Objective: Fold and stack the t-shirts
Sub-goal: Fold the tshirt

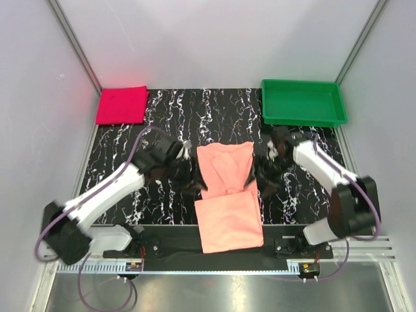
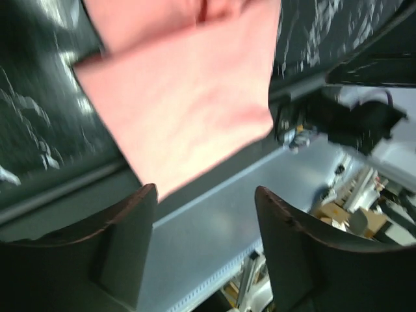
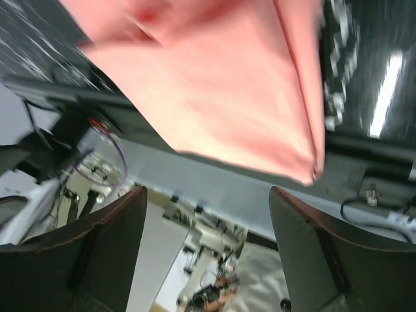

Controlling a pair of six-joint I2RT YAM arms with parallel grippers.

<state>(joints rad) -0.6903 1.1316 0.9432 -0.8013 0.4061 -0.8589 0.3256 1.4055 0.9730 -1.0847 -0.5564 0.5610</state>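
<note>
A salmon-pink t-shirt (image 1: 227, 198) lies partly folded in the middle of the table, its lower part hanging over the front edge. It also shows in the left wrist view (image 2: 175, 97) and in the right wrist view (image 3: 214, 84). A folded red t-shirt (image 1: 121, 104) lies at the back left. My left gripper (image 1: 192, 179) is open and empty just left of the pink shirt. My right gripper (image 1: 260, 177) is open and empty just right of it. In both wrist views the jaws stand wide apart with nothing between them.
A green tray (image 1: 303, 103) stands at the back right. The table top is black marble pattern (image 1: 162, 123). White walls close in the left, right and back. A metal rail (image 1: 214, 268) with the arm bases runs along the front edge.
</note>
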